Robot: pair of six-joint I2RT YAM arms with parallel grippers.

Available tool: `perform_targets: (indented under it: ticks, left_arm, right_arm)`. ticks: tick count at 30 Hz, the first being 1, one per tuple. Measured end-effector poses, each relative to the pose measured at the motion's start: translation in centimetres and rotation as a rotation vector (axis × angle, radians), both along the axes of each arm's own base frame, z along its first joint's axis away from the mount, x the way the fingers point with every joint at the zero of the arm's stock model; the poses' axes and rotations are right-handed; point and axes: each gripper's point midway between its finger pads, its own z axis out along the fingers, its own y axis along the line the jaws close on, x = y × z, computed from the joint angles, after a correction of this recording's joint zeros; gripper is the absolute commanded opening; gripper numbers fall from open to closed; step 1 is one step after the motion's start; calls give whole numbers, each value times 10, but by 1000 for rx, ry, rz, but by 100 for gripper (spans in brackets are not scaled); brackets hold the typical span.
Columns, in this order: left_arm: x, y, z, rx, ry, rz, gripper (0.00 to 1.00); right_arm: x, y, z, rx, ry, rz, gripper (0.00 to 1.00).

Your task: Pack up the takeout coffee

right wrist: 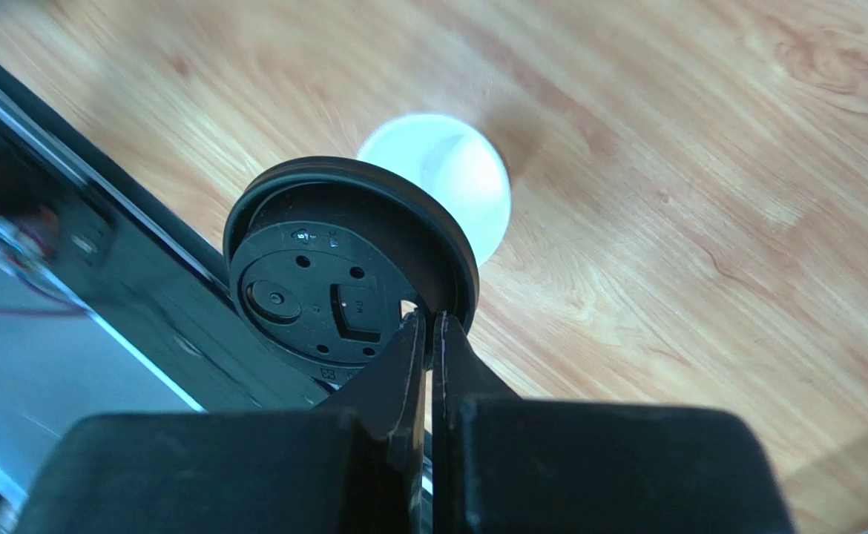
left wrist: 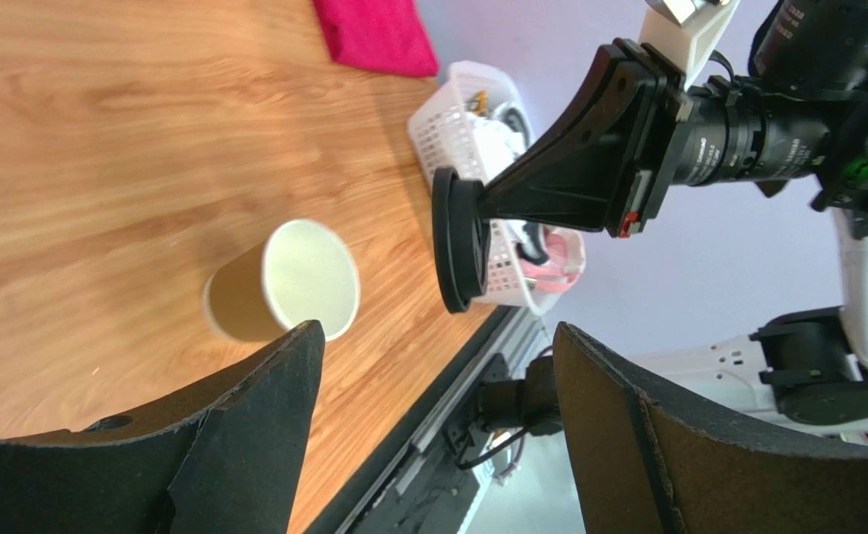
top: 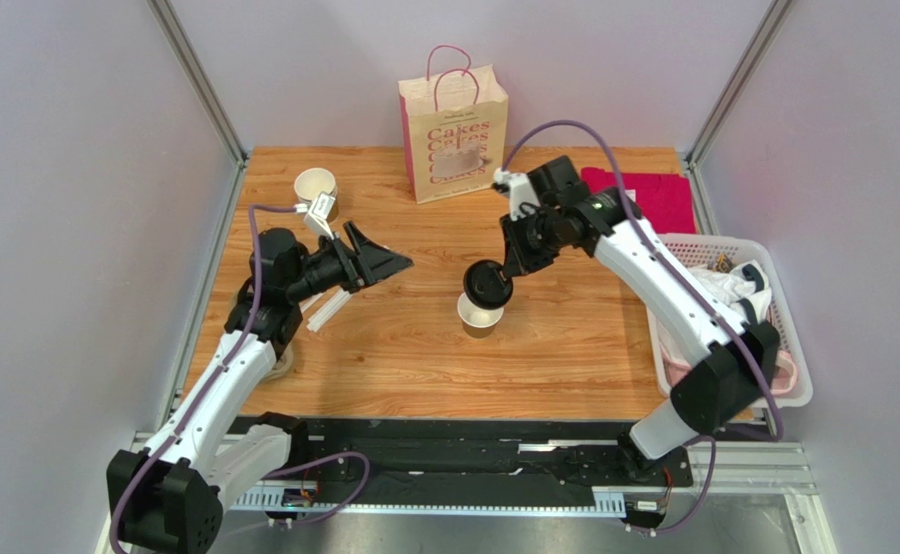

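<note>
Over the left-middle of the table, the left gripper (left wrist: 439, 330) stands with its jaws spread wide and empty, pointed across the wood-grain table (top: 362, 358) toward the takeout coffee. The kraft paper cup (top: 480, 315), a small brown tapered cylinder with a white lining and a rolled white rim, stands upright and uncovered about mid-table. Just above it, clear of the rim, is the black lid (right wrist: 327, 278), a round moulded plastic disc with a raised edge and a small sip tab. The right gripper (right wrist: 428, 328) is clamped tight on the lid's edge.

With lid and cup apart, capping looks to be the step in hand. The packing itself appears not yet begun.

At the right edge sits a white plastic lattice basket (top: 790, 346) holding crumpled items. Farther back, a second white-lined cup (top: 316, 185) sits at far left, and a pink cloth (top: 651, 199) lies flat at far right. Between them a cream paper bag (top: 452, 127) with pink handles stands upright against the back wall.
</note>
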Motion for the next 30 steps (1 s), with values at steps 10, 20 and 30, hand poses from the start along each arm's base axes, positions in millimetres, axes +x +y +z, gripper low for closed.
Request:
perform_targets:
  ticks: [10,20,30]
  left_arm:
    - [-7,15,-61,55,223,43,73]
    - [3,12,-89,59,334,45,78]
    - [9,11,-82,43,296,46,79]
  right_arm:
    - [-9,13,-55,-288,136,274,0]
    - [14,17,-51,-320,66,273,0]
    - [19,18,-71,-328,63,266,0]
